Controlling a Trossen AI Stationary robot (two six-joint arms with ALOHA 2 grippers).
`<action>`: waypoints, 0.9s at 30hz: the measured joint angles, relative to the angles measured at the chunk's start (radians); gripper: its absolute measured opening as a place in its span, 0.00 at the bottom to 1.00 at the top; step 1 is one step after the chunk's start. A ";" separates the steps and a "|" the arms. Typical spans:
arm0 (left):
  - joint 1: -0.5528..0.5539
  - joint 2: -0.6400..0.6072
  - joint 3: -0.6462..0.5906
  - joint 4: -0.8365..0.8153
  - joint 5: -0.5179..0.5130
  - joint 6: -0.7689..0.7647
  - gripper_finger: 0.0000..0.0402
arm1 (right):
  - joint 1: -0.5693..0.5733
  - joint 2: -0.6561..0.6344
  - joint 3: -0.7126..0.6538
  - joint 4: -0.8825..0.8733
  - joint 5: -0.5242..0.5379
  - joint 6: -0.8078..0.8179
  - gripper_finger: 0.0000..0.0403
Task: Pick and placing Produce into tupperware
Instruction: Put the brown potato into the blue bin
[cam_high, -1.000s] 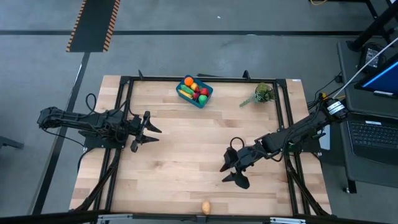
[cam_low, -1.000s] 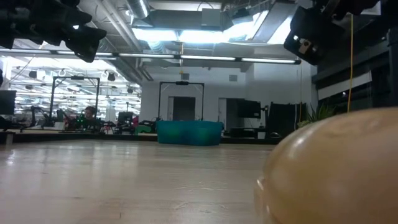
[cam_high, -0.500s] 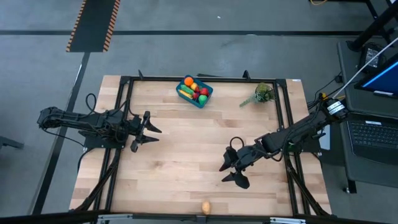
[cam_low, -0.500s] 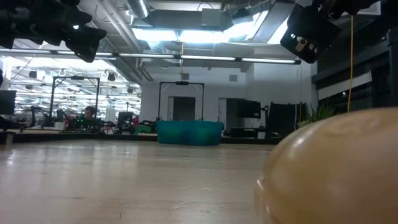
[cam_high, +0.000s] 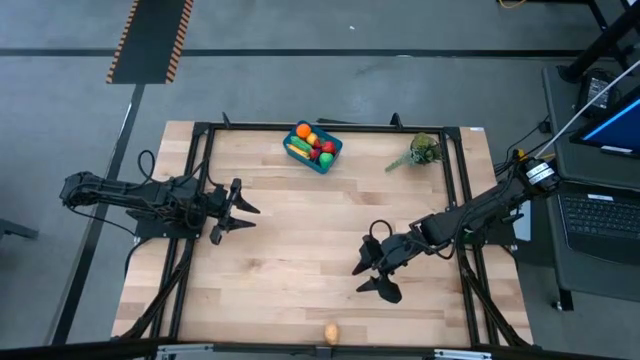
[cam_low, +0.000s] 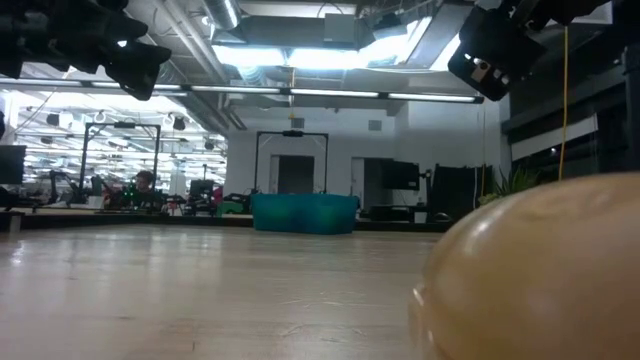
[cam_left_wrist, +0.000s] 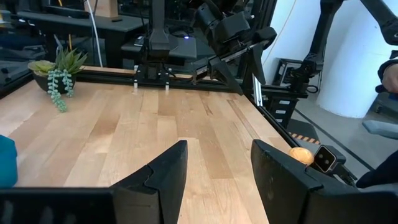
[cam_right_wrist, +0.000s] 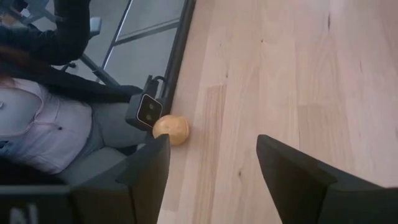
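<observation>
Nearest us, a tan toy potato (cam_high: 331, 332) sits at the front edge of the wooden surface (cam_high: 300, 240). Our right pincer (cam_high: 372, 275) hangs open and empty just behind it. Our left pincer (cam_high: 236, 208) waits open at the left. The blue tupperware (cam_high: 312, 147), holding produce, sits at the far edge.

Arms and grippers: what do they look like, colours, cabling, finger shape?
Both arms are black, slim and jointed, with black cables looped along them. The left gripper and right gripper each carry two matte black fingers, flat, angular wedges. White markings visible on the right arm.
</observation>
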 joint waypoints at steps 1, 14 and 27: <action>0.000 0.000 0.000 0.000 0.000 0.000 0.42 | 0.000 0.000 0.000 0.000 0.000 0.004 0.60; 0.000 0.000 0.000 0.000 -0.018 -0.001 0.42 | 0.000 0.000 0.000 0.000 0.011 -0.014 0.78; 0.000 0.000 0.000 -0.007 -0.018 0.000 0.42 | 0.000 0.000 0.000 0.050 0.008 0.046 0.79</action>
